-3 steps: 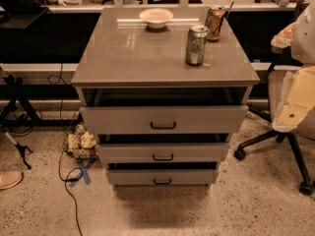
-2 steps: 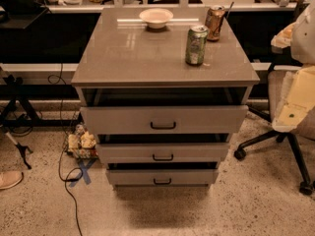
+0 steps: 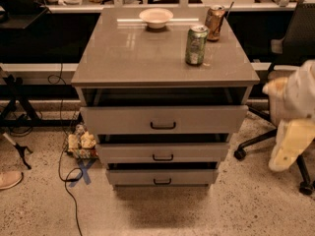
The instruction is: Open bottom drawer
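Observation:
The grey-beige cabinet [image 3: 162, 58] has three drawers. The bottom drawer [image 3: 133, 177] is the lowest, with a shallow flat front and a small black bar handle [image 3: 162, 181]. It stands slightly out, with a dark gap above it, like the middle drawer [image 3: 128, 152] and the taller top drawer [image 3: 123, 119]. My gripper [image 3: 289, 146], a cream and white shape at the right edge, hangs beside the cabinet at about the middle drawer's height. It is apart from the cabinet and well to the right of the handles.
On the cabinet top stand a green can [image 3: 196, 44], a brown can [image 3: 214, 22] and a white bowl [image 3: 156, 17]. An office chair base [image 3: 256, 141] is behind my arm on the right. Cables, a bag of snacks [image 3: 81, 144] and a blue floor cross [image 3: 84, 171] lie left.
My arm and gripper at the right have dropped lower, from about the cabinet top's level to beside the drawers. The drawers and cans have not moved.

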`<state>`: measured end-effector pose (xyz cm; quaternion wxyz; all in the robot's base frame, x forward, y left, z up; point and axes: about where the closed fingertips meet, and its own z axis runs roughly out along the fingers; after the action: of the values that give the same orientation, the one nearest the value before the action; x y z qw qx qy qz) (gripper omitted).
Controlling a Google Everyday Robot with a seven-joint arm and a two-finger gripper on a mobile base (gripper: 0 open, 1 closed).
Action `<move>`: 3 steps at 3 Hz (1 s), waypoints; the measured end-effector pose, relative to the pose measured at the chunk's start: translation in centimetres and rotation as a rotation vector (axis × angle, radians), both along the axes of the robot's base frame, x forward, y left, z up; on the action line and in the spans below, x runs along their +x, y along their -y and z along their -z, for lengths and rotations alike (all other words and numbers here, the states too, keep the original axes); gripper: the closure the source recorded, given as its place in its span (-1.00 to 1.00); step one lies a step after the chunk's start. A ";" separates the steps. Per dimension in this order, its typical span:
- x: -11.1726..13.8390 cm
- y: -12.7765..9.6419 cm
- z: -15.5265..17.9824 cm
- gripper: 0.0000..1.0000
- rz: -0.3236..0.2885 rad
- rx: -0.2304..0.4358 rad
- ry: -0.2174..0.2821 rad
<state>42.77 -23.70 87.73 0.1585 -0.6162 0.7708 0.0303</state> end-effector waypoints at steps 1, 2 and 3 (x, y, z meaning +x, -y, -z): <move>-0.5 -0.5 10.9 -1.00 -0.050 0.141 -0.102; -1.8 -3.3 20.4 -1.00 -0.083 0.279 -0.220; -2.2 -3.7 23.1 -1.00 -0.085 0.310 -0.265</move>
<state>40.56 -19.98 64.63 0.1470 -0.6070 0.7445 0.2361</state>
